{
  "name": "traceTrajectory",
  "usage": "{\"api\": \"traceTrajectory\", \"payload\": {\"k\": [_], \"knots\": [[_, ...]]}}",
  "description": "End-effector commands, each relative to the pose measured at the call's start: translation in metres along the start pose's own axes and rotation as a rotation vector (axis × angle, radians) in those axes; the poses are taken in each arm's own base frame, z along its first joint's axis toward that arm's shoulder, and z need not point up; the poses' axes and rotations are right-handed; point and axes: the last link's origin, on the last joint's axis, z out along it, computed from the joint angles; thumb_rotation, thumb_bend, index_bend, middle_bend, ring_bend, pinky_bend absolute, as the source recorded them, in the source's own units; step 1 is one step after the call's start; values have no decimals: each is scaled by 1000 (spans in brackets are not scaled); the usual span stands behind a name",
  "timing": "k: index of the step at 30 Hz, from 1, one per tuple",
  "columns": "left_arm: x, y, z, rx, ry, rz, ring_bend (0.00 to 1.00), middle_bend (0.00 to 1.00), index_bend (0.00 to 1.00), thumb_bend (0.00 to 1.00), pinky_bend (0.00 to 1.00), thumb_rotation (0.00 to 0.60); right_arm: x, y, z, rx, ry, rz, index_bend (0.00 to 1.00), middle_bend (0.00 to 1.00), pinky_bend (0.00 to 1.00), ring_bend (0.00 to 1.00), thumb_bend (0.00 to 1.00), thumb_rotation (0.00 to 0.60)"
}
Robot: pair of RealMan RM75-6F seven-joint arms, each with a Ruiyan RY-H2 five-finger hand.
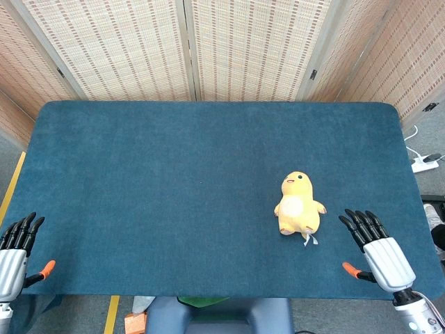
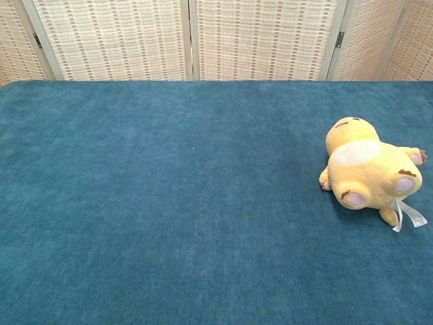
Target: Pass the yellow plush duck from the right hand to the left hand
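Now the yellow plush duck (image 1: 299,203) lies on its back on the blue table (image 1: 174,195), just beside the right hand (image 1: 375,250). That hand is flat with fingers apart, holding nothing. The left hand (image 1: 17,250) waits far off, empty too. The right hand should reach over and wrap around the duck's soft tummy.
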Motion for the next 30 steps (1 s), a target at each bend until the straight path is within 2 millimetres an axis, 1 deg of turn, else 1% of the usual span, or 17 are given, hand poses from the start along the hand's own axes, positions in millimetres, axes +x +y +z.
{"api": "traceTrajectory", "payload": {"k": [1, 4, 7, 8, 11, 14, 16, 18, 20, 21, 22, 23, 24, 25, 27, 28, 30], "knots": [[-1, 0, 1, -1, -4, 1, 0, 0, 0, 242, 94, 600, -8, -4, 9, 25, -32, -12, 0, 0, 0, 0, 117, 600], [-2, 1, 2, -2, -8, 1, 0, 0, 0, 242, 94, 600, -19, -11, 30, 62, -76, -5, 0, 0, 0, 0, 117, 600], [-2, 2, 3, -5, -15, 3, 0, 0, 0, 244, 94, 600, -27, -19, 61, 93, -120, 1, 0, 0, 0, 0, 117, 600], [-3, 2, 4, -7, -16, 3, 0, 0, 0, 243, 94, 600, -29, -23, 75, 105, -141, -1, 0, 0, 0, 0, 117, 600], [-3, 2, 6, -8, -19, 4, 0, 0, 0, 243, 94, 600, -36, -29, 103, 109, -197, -2, 0, 0, 0, 0, 121, 600], [-3, 2, 6, -8, -20, 3, 0, 0, 0, 243, 94, 600, -38, -30, 110, 106, -210, -12, 0, 0, 0, 0, 124, 600], [-4, 1, 7, -6, -27, 3, 0, 0, 0, 243, 94, 600, -44, -32, 125, 94, -235, -47, 0, 0, 0, 0, 126, 600], [-5, -1, 7, 3, -44, 2, 0, 0, 0, 243, 94, 600, -58, -34, 144, 74, -297, -85, 0, 0, 0, 0, 144, 600], [-5, -3, 8, 9, -47, -1, 0, 0, 0, 243, 94, 600, -64, -34, 154, 55, -308, -141, 0, 0, 13, 0, 178, 600], [-5, -3, 8, 11, -46, -2, 0, 0, 0, 243, 94, 600, -66, -34, 156, 45, -304, -172, 0, 2, 41, 0, 190, 600], [-5, -3, 8, 13, -45, -3, 0, 0, 0, 243, 94, 600, -69, -32, 157, 33, -305, -198, 0, 22, 93, 0, 203, 600], [-4, -4, 7, 16, -44, -4, 0, 0, 0, 243, 94, 600, -72, -30, 157, 14, -314, -225, 0, 60, 166, 0, 212, 600], [-4, -4, 7, 18, -43, -5, 0, 0, 0, 244, 94, 600, -74, -29, 156, -1, -323, -241, 0, 87, 199, 1, 215, 600], [-4, -5, 8, 20, -44, -4, 0, 0, 0, 244, 94, 600, -75, -28, 156, -13, -330, -254, 19, 138, 252, 25, 223, 600], [-5, -5, 8, 22, -49, -2, 0, 0, 0, 243, 94, 600, -78, -27, 158, -32, -334, -276, 108, 245, 387, 141, 257, 600], [-5, -5, 8, 22, -52, -2, 0, 0, 0, 244, 94, 600, -79, -28, 160, -38, -327, -280, 205, 336, 496, 242, 301, 600], [-6, -4, 9, 19, -56, 0, 0, 0, 0, 244, 94, 600, -78, -34, 165, -26, -274, -301, 451, 551, 728, 462, 427, 600]]}}
